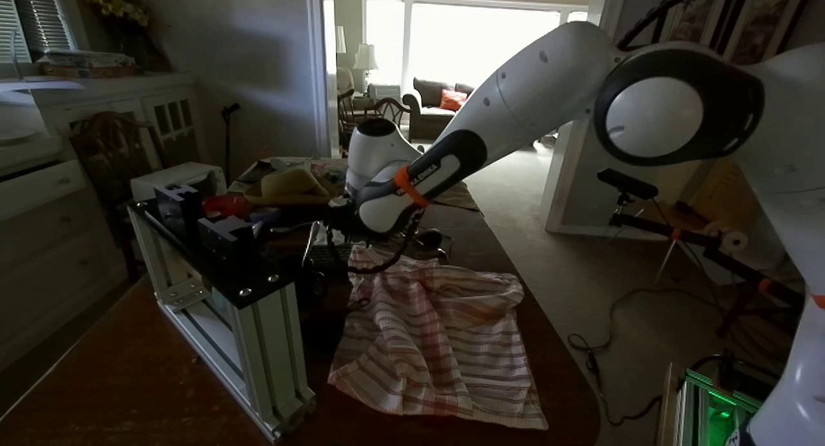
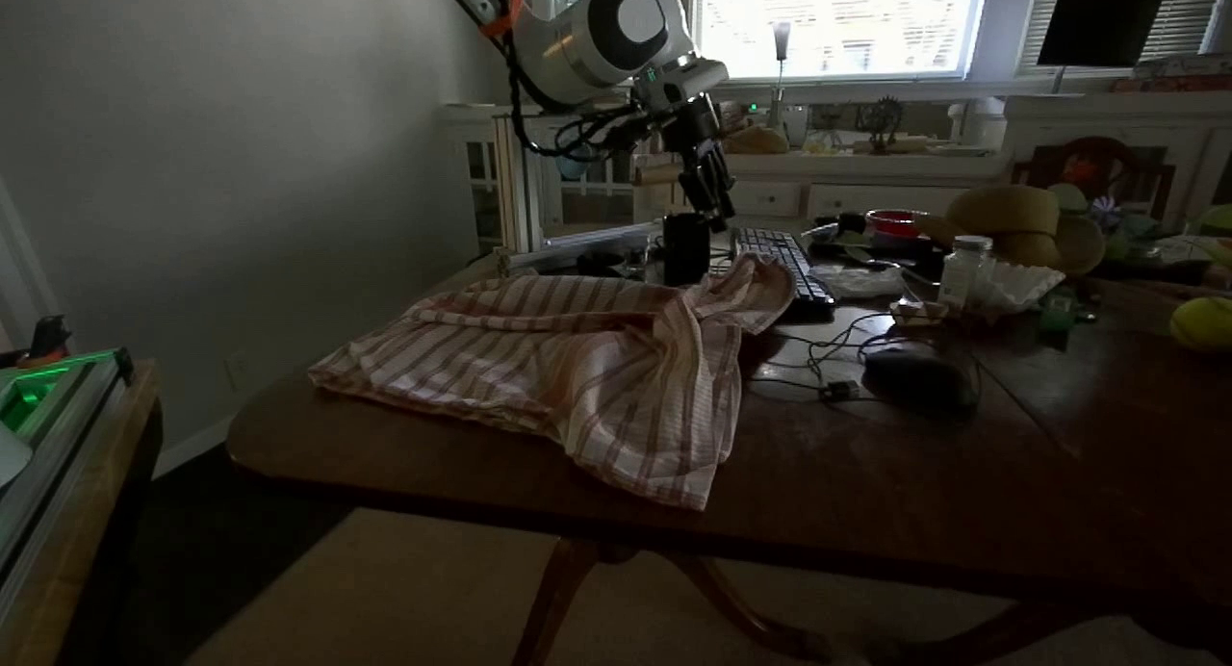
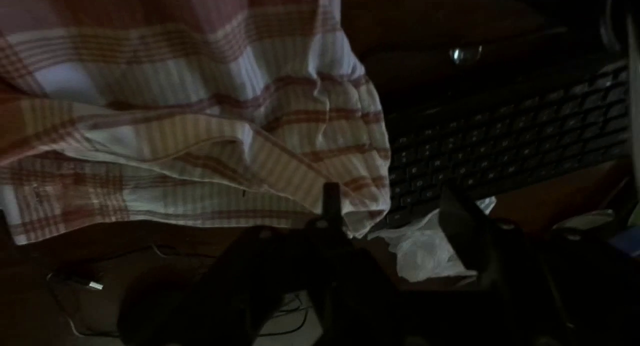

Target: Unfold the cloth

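Observation:
The cloth, whitish with reddish-pink stripes, lies wrinkled and partly folded on the table in both exterior views (image 1: 438, 349) (image 2: 539, 348). One end is bunched up near the keyboard. In the wrist view the cloth (image 3: 200, 76) fills the upper left, with a folded-over edge and a rounded corner. My gripper (image 3: 389, 198) is open, its two dark fingers apart with nothing between them. The left finger overlaps the cloth's corner in that view. In an exterior view the gripper (image 2: 720, 216) hangs above and behind the bunched end, apart from it. In an exterior view the fingers are too dark to make out.
A black keyboard (image 3: 500, 141) and a crumpled clear plastic bag (image 3: 425, 251) lie beside the cloth's corner. A mouse (image 2: 919, 377), cables (image 2: 818, 358), a jar (image 2: 965, 271) and a hat (image 2: 1006, 218) are on the table. A metal frame (image 1: 274, 349) stands close to the cloth.

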Available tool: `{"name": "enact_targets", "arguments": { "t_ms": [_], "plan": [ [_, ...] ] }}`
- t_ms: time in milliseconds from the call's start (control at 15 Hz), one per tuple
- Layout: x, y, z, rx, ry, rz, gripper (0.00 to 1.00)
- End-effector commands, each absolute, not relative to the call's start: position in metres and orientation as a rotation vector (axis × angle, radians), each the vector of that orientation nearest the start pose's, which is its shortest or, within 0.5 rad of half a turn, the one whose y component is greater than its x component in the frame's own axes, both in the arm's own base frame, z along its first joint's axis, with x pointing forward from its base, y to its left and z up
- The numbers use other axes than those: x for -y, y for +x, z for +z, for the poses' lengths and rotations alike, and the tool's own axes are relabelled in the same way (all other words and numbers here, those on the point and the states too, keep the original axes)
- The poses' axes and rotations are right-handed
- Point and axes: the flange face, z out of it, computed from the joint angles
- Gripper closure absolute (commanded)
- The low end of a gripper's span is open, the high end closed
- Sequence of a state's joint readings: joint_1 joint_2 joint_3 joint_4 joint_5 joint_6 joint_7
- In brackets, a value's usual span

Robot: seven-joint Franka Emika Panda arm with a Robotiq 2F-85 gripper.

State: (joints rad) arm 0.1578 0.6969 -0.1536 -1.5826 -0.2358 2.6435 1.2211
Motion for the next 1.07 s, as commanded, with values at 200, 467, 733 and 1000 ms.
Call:
{"name": "enact_targets", "arguments": {
  "t_ms": [200,467,733,1000],
  "plan": [
    [-0.016,0.633,0.303,-1.096,-2.893,-0.393,0.0],
    [0.015,0.572,0.311,-0.801,-3.008,-0.292,0.0],
    [0.018,0.525,0.314,-0.487,-3.041,-0.254,0.0],
    [-0.003,0.496,0.32,-0.17,-3.011,-0.213,0.0]
  ]
}}
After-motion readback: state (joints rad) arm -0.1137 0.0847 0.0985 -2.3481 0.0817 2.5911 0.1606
